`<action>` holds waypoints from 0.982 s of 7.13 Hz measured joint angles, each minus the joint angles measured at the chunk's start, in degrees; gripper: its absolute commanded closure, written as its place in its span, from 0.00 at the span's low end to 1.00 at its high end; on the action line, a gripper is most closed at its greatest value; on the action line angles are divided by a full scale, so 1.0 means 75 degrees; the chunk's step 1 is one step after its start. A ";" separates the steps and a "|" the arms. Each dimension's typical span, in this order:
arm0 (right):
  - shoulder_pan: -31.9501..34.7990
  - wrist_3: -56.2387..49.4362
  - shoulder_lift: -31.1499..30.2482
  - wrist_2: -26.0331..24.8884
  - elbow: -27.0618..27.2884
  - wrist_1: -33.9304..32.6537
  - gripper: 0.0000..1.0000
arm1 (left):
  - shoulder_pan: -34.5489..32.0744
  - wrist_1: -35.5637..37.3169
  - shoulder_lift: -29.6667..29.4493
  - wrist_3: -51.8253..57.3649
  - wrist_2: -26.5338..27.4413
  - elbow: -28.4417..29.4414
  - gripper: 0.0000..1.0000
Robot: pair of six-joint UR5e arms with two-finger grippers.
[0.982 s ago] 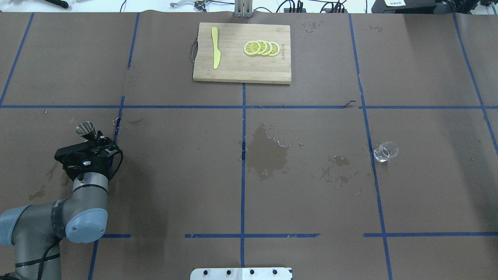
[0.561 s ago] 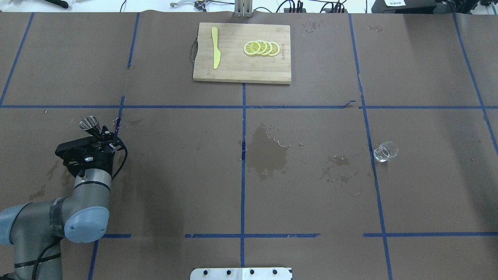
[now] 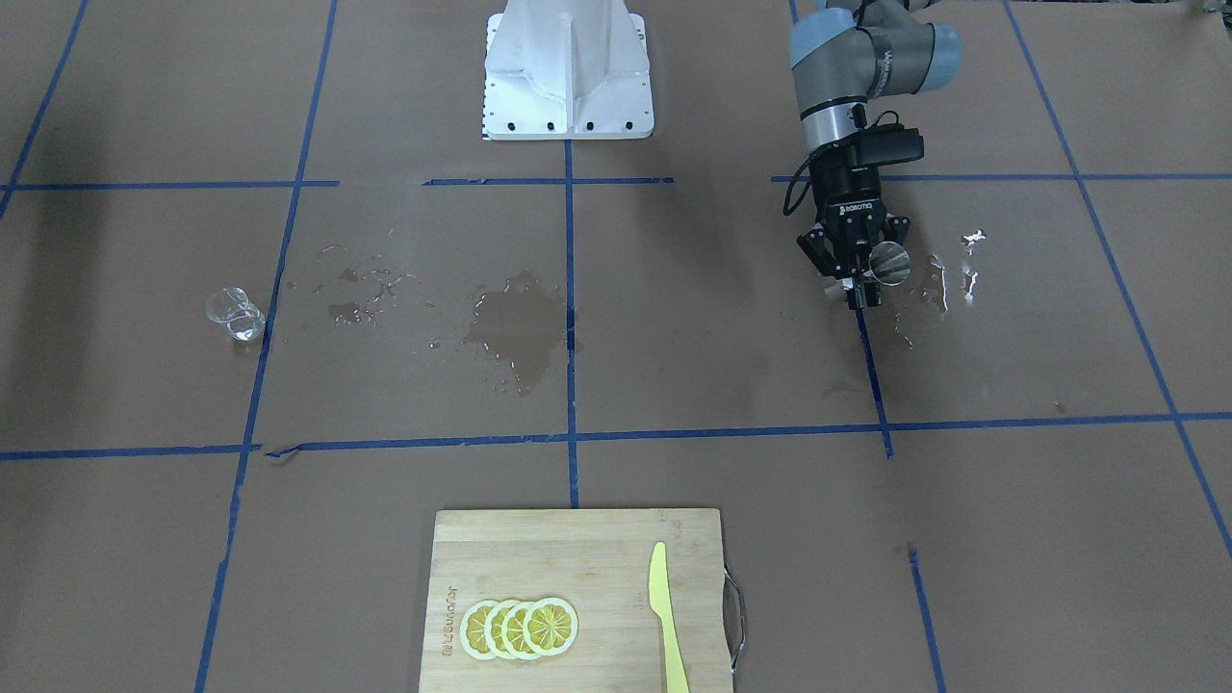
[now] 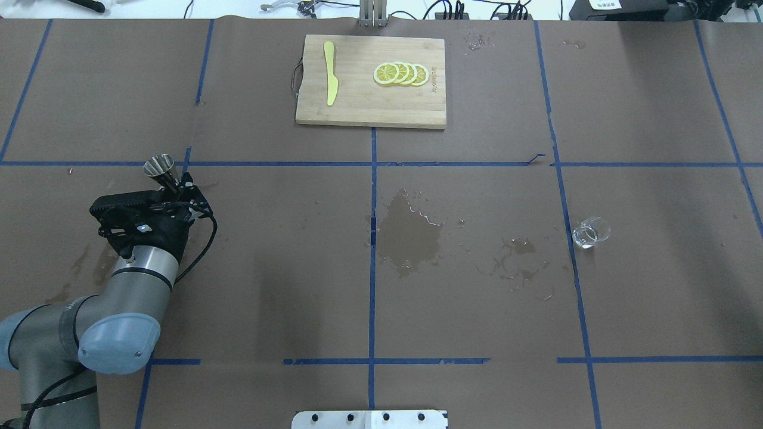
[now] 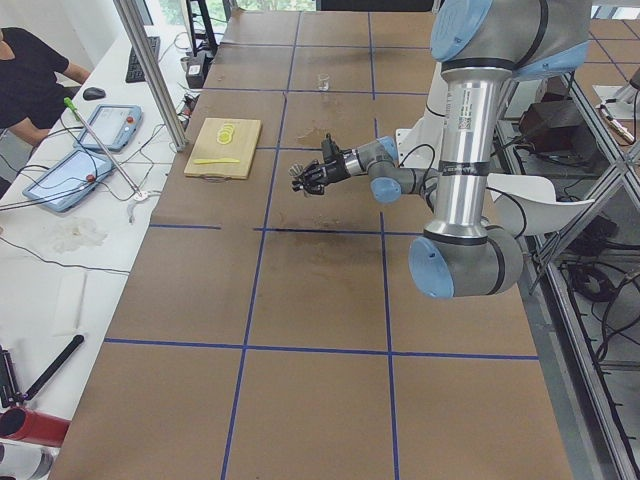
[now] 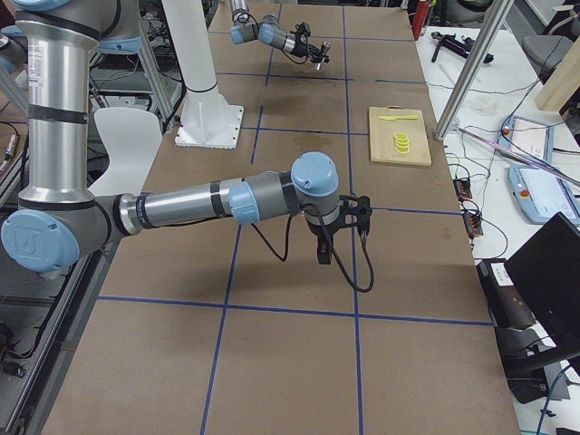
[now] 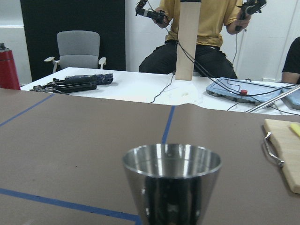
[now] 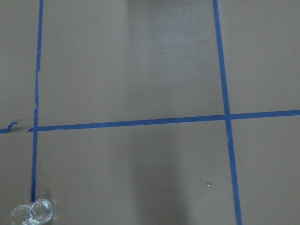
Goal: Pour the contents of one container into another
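Observation:
My left gripper (image 4: pixel 174 183) is shut on a small metal cup (image 4: pixel 160 166), held off the table at the left and roughly upright. The front view shows the same gripper (image 3: pixel 859 285) and cup (image 3: pixel 892 262). In the left wrist view the cup (image 7: pixel 172 182) fills the lower middle, and I cannot see inside it. A small clear glass (image 4: pixel 591 232) stands upright far to the right, also in the front view (image 3: pixel 234 315) and right wrist view (image 8: pixel 33 213). My right gripper (image 6: pixel 323 254) shows only in the exterior right view, so I cannot tell its state.
A wooden cutting board (image 4: pixel 357 107) with lemon slices (image 4: pixel 400 74) and a yellow knife (image 4: pixel 329 72) lies at the far middle. Wet patches (image 4: pixel 409 232) darken the paper in the centre and towards the glass. The robot's base plate (image 4: pixel 369 419) sits at the near edge.
My left gripper has carried the metal cup forward, away from the robot, and slightly right. The glass has not moved.

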 measured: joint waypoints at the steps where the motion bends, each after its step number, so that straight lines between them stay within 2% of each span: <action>1: -0.0600 0.0714 0.0098 -0.0336 0.0374 0.0017 0.00 | -0.0014 -0.0967 -0.0039 0.1104 -0.0043 0.0092 1.00; 3: -0.1622 0.2315 0.0214 -0.0885 0.0832 0.0696 0.00 | -0.0283 -0.2154 -0.0223 0.2782 -0.0688 0.0250 1.00; 5: -0.2295 0.3501 0.0244 -0.1164 0.1027 0.1422 0.00 | -0.0659 -0.2386 -0.0790 0.3841 -0.1384 0.0383 1.00; 7: -0.2966 0.4276 0.0240 -0.1916 0.1348 0.1555 0.00 | -0.0744 -0.2419 -0.1296 0.4168 -0.2006 0.0566 1.00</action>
